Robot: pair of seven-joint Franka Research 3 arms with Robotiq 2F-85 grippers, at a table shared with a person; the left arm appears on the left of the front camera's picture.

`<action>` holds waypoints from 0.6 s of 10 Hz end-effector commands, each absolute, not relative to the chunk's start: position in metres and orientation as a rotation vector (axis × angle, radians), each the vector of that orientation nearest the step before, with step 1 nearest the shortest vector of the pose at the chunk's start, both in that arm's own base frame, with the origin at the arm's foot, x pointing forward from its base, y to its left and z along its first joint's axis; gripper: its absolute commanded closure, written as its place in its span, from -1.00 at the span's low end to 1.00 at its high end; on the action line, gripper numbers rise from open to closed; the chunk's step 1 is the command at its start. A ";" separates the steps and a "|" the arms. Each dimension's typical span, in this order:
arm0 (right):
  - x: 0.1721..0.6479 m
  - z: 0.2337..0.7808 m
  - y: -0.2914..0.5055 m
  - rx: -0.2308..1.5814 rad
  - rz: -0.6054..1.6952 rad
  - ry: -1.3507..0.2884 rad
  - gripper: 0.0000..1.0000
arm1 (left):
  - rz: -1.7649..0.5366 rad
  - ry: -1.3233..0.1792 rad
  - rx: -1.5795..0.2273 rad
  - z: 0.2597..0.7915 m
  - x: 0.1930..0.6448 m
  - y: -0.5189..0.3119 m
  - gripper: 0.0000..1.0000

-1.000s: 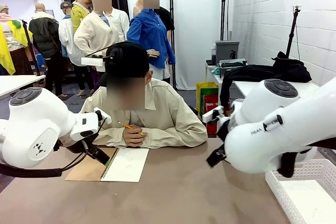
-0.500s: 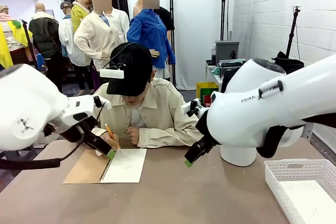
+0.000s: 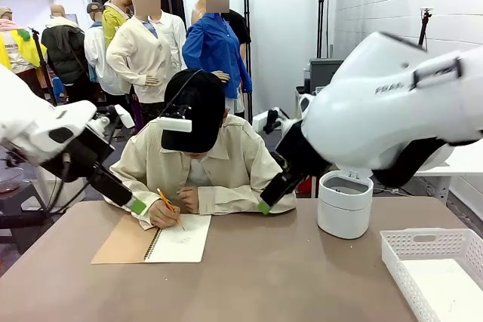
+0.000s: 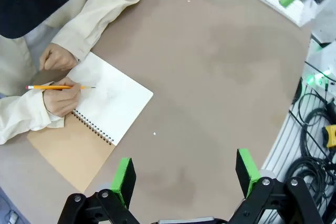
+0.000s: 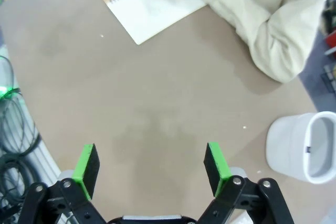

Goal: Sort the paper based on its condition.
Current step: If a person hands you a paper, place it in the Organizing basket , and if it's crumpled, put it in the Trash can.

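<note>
Brown table (image 3: 287, 277) spans the front view, w/ a person (image 3: 219, 164) seated at its far side, leaning over it. White basket (image 3: 423, 240) sits at the robot's near right corner. A flat white layer inside it looks like paper (image 3: 441, 292), can't tell for sure. Spiral notebook (image 3: 155, 240) lies open in front of the person. White bin (image 3: 345, 205) stands btwn notebook & basket, farther back. L gripper (image 4: 185, 161) & R gripper (image 5: 149, 153) hover above bare table, jaws spread wide, nothing btwn them. The person's hand (image 3: 162, 215) grips a pencil (image 3: 166, 200) on the open page.
</note>
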State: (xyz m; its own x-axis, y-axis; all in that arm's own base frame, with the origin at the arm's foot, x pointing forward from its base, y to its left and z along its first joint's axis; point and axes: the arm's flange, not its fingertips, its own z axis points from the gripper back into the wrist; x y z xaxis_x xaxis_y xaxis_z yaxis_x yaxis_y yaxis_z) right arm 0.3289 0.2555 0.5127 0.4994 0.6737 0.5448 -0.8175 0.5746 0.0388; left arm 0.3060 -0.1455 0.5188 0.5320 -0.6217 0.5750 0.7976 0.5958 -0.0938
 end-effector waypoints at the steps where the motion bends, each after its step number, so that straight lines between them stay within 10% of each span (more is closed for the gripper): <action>1: 0.320 0.541 0.242 0.341 0.959 -0.540 -1.00 | -0.902 -0.535 -0.353 0.532 0.301 -0.124 -1.00; 6: 0.301 0.601 0.220 0.238 0.963 -0.600 -1.00 | -0.885 -0.674 -0.285 0.582 0.292 -0.099 -1.00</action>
